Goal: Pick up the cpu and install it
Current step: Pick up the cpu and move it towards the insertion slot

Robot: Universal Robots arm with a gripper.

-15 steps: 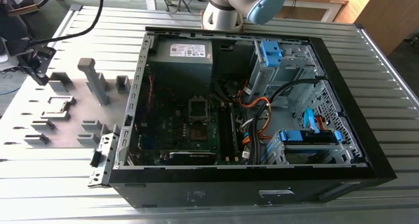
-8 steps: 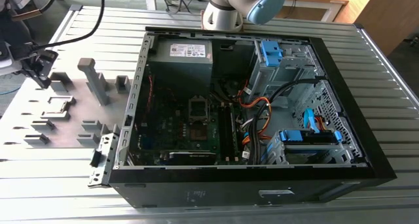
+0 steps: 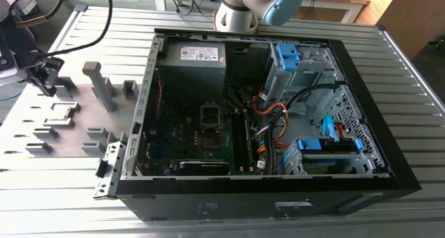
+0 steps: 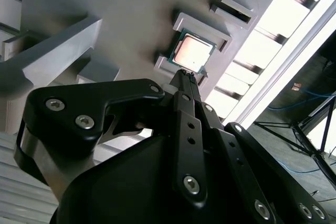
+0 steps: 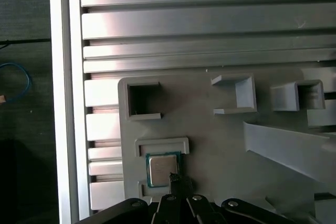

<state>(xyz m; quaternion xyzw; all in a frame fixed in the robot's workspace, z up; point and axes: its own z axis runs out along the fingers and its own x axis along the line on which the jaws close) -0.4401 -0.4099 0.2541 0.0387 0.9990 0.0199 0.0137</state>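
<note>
Hovering above the cpu (image 4: 193,52) in its grey holder (image 4: 205,27), hand (image 4: 185,77) pointing downward, fingers (image 4: 187,100) pressed together

tool (image 4: 185,77) | fingers (image 4: 190,114) pressed together | tips pointing downward

White label (image 3: 201,53) on power supply (image 3: 172,54), its print not legible

Computer case (image 3: 243,201) beside holder plate (image 3: 83,118)
</note>
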